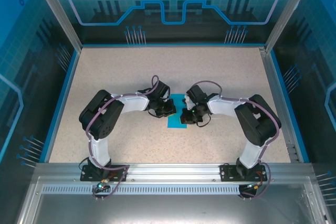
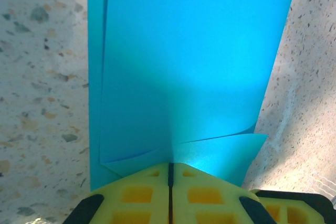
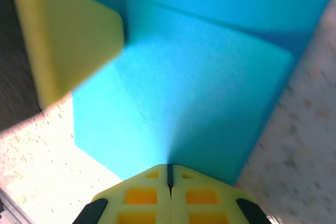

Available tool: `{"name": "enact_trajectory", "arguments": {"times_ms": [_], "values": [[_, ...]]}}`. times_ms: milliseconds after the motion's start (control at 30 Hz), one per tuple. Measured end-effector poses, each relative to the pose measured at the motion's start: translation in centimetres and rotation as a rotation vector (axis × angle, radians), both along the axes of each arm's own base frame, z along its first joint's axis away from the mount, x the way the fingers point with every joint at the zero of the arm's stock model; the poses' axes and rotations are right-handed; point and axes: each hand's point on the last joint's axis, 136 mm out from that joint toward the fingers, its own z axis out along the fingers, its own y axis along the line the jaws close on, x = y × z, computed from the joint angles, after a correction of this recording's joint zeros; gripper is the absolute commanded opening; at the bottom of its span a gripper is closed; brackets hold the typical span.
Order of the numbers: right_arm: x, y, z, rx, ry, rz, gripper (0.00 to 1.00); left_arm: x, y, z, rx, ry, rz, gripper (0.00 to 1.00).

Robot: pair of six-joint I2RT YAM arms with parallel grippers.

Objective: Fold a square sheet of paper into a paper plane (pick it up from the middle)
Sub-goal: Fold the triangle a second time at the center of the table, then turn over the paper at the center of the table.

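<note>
The square sheet of paper (image 1: pixel 175 123) is bright blue and lies folded into a narrower band at the table's middle, between my two grippers. In the left wrist view the paper (image 2: pixel 189 61) shows layered edges and two small flaps near my left gripper (image 2: pixel 170 164), which is shut on its near edge. A soft ridge runs up the paper from the jaw line. My right gripper (image 3: pixel 169 166) is shut on the paper (image 3: pixel 199 93) from the opposite side, with a similar ridge. In the top view the left gripper (image 1: pixel 169 110) and right gripper (image 1: pixel 186 117) nearly meet. The paper plane is still only partly folded.
Speckled beige tabletop (image 1: pixel 131 72) lies all around, bounded by blue rails and clear walls. A yellow finger of the left gripper (image 3: pixel 68 40) looms at the upper left of the right wrist view. The arm bases (image 1: pixel 105 171) sit at the near edge.
</note>
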Motion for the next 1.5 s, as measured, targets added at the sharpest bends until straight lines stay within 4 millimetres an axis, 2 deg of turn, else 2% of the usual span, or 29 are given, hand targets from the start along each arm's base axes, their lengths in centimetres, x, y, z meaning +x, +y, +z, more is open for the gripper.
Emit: {"name": "enact_trajectory", "arguments": {"times_ms": [200,267,367,500,667,733,833,1000,1133,1300,1500], "values": [[-2.2,-1.7,0.0,-0.018,0.025,0.021,0.03,0.0,0.0,0.0,0.004,0.007,0.000,0.08],[-3.0,-2.4,0.1,-0.034,0.045,0.024,0.04,0.1,-0.1,0.1,0.003,0.006,-0.001,0.10],[-3.2,-3.4,0.6,-0.054,0.047,0.006,0.05,0.1,-0.1,0.1,0.000,0.005,-0.001,0.16],[-1.5,-3.5,2.6,-0.030,-0.036,-0.036,0.17,0.2,-0.5,0.6,-0.022,0.003,-0.003,0.29],[2.2,-2.3,5.2,0.022,-0.145,-0.080,0.32,0.6,-0.7,2.6,-0.056,-0.026,0.017,0.38],[3.5,-2.0,5.6,0.035,-0.173,-0.095,0.35,0.7,-0.8,3.7,-0.077,-0.051,0.028,0.39],[5.0,-1.9,5.2,0.047,-0.176,-0.113,0.36,0.4,-0.4,4.5,-0.091,-0.073,0.043,0.39],[5.9,-1.7,3.3,0.052,-0.127,-0.113,0.34,-0.8,0.6,3.0,-0.081,-0.040,0.080,0.40],[5.7,-1.3,2.4,0.067,-0.097,-0.104,0.24,-1.5,1.0,2.1,-0.073,-0.013,0.096,0.40],[6.3,-1.1,2.5,0.099,-0.099,-0.117,0.10,-1.1,0.7,2.5,-0.093,-0.026,0.102,0.40],[6.8,-1.2,2.6,0.109,-0.103,-0.140,0.05,-1.0,0.6,2.6,-0.097,-0.030,0.102,0.40]]}}
